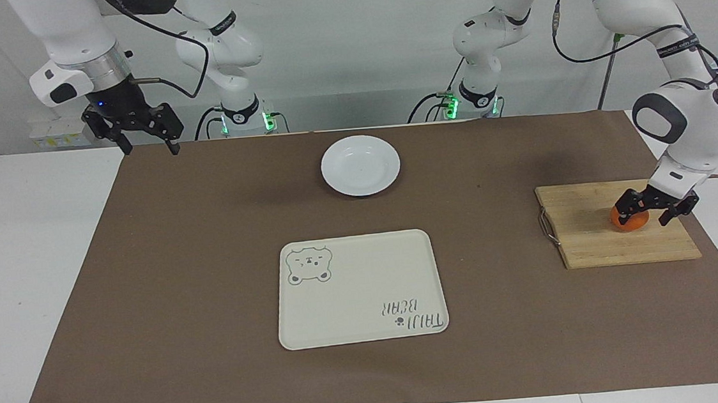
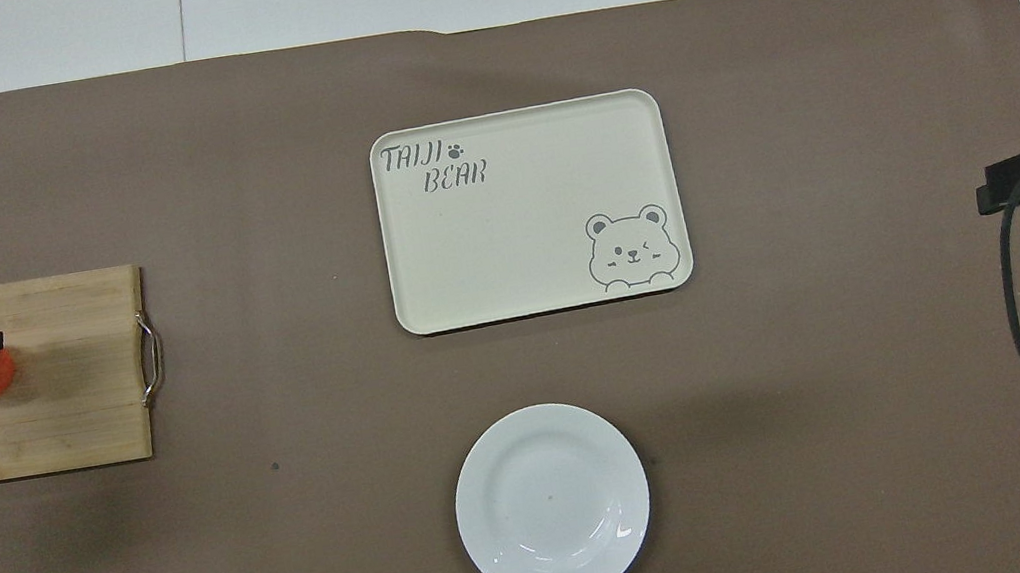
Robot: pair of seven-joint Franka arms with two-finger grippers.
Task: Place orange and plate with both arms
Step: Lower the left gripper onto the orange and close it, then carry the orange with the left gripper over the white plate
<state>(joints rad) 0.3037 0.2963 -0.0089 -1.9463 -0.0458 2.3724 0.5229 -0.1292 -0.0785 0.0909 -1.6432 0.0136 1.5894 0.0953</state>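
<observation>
Coming down over the orange on the cutting board — left gripper spread open, right gripper waiting, fingers apart.

cream bear tray mid-mat, wooden board toward left arm's end, brown mat

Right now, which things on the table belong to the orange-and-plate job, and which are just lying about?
Part of the job:
small round orange fruit on the board, left pincer just above it
round glossy white plate
right pincer, waiting over the mat's side edge

Lying about:
wooden cutting board
cream rectangular bear tray
brown paper mat
</observation>
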